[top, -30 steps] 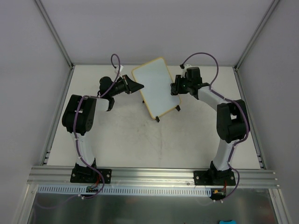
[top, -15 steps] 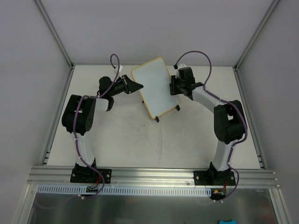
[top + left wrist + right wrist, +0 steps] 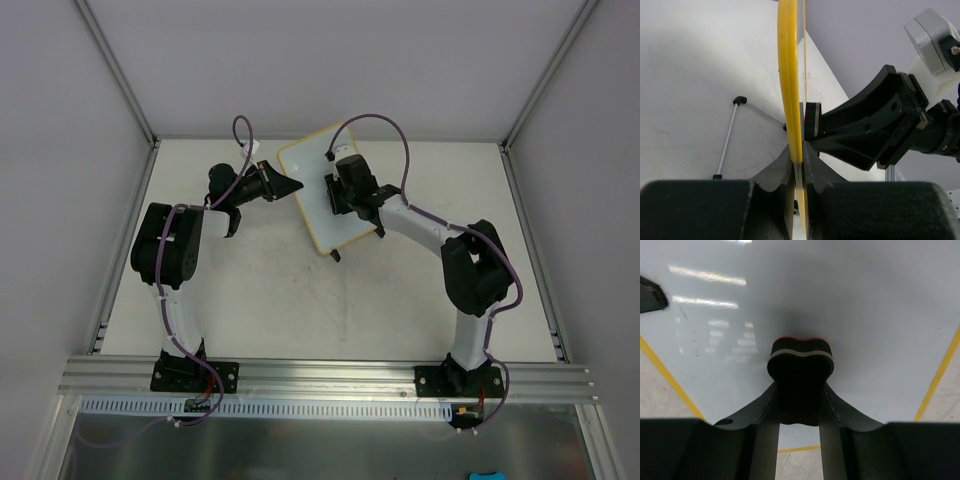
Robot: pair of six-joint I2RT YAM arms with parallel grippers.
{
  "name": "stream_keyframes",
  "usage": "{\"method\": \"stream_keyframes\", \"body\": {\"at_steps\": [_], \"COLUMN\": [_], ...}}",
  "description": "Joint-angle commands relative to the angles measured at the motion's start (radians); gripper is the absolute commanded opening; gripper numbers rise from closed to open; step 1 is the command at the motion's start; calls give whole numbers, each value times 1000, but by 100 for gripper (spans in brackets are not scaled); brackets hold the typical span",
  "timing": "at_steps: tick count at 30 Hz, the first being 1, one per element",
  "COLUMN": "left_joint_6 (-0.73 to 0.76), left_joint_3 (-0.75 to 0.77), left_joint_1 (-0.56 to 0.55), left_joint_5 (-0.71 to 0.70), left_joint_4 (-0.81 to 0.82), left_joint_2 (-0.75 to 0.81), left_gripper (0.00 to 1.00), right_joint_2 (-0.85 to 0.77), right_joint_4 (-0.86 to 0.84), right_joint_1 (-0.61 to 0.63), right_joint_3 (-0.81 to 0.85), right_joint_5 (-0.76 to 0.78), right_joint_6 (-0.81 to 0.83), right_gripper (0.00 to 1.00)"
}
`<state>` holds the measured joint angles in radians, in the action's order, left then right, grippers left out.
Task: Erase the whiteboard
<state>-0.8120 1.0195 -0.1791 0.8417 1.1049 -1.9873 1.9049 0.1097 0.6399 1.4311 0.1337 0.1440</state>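
The whiteboard (image 3: 312, 190), white with a pale-yellow frame and small black feet, stands tilted at the back middle of the table. My left gripper (image 3: 291, 186) is shut on its left edge; in the left wrist view the yellow frame (image 3: 789, 75) runs edge-on between my fingers. My right gripper (image 3: 338, 193) is shut on a small black eraser block (image 3: 800, 367) and presses it against the white face (image 3: 865, 300) near the board's middle. The right gripper and eraser (image 3: 812, 120) also show from the side in the left wrist view. Faint specks show on the board at the left.
Grey enclosure walls and metal posts (image 3: 115, 70) surround the white table (image 3: 300, 310). The board's wire stand (image 3: 727, 137) rests on the table behind it. An aluminium rail (image 3: 330, 375) runs along the near edge by the arm bases.
My right gripper has moved left with the eraser, from the board's right edge onto the middle of its face. The left gripper still holds the board, which shifted slightly left.
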Motion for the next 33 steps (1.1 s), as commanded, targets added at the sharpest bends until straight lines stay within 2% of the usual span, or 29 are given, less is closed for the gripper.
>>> {"method": "stream_keyframes", "body": {"at_steps": [1, 5, 13, 19, 24, 33], "left_joint_6": [70, 70, 60, -39, -47, -38], "left_joint_3": [5, 5, -12, -25, -30, -29], "left_joint_1": [-30, -30, -28, -5, 1, 3], "left_joint_5": [89, 86, 82, 100, 106, 108], "left_joint_4": [92, 92, 125, 263, 282, 266], "left_joint_2": [56, 58, 48, 1, -7, -18], "left_gripper": [0, 0, 0, 2, 3, 14], "right_joint_2": [63, 33, -170, -311, -459, -590], "right_joint_4": [-24, -24, 10, 8, 11, 153], "right_joint_1": [83, 83, 69, 64, 64, 63], "right_joint_3": [14, -1, -95, -267, -412, -563], "right_joint_5": [-177, -167, -141, -82, -68, -65], "right_joint_6": [-44, -44, -50, -89, -107, -184], "right_gripper": [1, 0, 0, 0, 0, 0]}}
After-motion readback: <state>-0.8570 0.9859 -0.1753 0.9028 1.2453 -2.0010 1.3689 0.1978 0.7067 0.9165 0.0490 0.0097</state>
